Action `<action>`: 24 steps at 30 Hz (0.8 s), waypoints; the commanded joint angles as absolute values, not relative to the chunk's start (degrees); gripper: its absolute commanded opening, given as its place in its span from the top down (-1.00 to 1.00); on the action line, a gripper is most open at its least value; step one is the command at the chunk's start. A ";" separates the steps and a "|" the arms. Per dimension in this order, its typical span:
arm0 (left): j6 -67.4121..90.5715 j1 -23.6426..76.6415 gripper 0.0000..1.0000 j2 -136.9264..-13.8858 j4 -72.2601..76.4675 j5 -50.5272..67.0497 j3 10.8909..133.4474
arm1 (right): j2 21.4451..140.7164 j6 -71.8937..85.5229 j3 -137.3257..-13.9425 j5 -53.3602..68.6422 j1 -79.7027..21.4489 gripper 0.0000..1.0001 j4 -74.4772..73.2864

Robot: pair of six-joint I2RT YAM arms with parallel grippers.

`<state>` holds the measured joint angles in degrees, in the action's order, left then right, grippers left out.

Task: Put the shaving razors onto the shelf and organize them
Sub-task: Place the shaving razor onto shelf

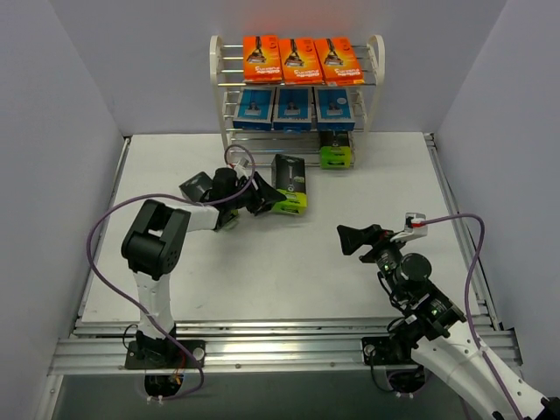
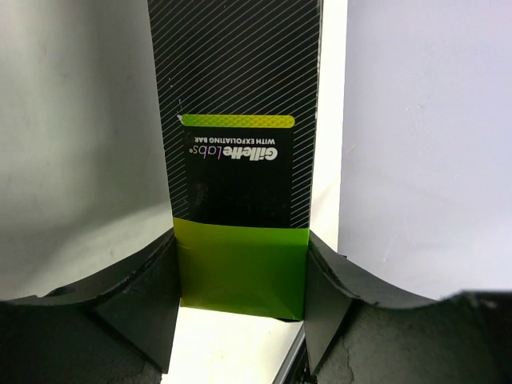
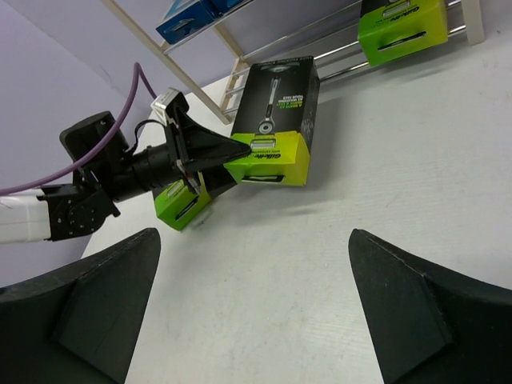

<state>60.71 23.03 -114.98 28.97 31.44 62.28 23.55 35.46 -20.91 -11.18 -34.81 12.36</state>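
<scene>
**Razor box in left grip, lowest tier to fill**

Left gripper (image 1: 273,198) is clamped on a black-and-green box (image 1: 290,179) at the centre of the top view. Its fingers (image 2: 136,300) press on either side of the lime front end. Gripping the narrow sides leaves the printed face free and holds the box lengthwise, lime end to the front, which I judge is how it should go in. I cannot tell whether its base touches the table (image 1: 350,289) or hangs just above it.

Shelf (image 1: 378,54), top centre, is sorted by kind:
- Three orange cards (image 1: 299,59) sit across the top tier.
- Three blue packs (image 1: 292,107) sit on the tier below.
- One matching box (image 1: 336,150) sits at the right end of the lowest tier.

My reading is that the held box belongs just left of that one, lime end out like its neighbour.

A second loose box (image 3: 181,206) sits close under the left gripper, at centre left of the right wrist view. It is not yet shelved.

Right gripper (image 1: 350,240), at the lower right of the top view, has its jaws spread wide with nothing between them. It is well apart from the shelf and the other arm. I take this as parked out of the carry path.

Next move needs lift enough to clear the lowest tier's front edge.
</scene>
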 commanded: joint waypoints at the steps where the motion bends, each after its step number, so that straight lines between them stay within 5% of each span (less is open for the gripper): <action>1: 58.54 22.68 0.95 -115.40 33.06 31.64 69.25 | 24.34 33.40 -23.12 -12.22 -34.28 -1.00 14.06; 24: 57.04 22.32 0.95 -131.21 26.81 30.06 94.39 | 30.58 32.25 -19.08 -3.17 -26.64 -1.00 20.83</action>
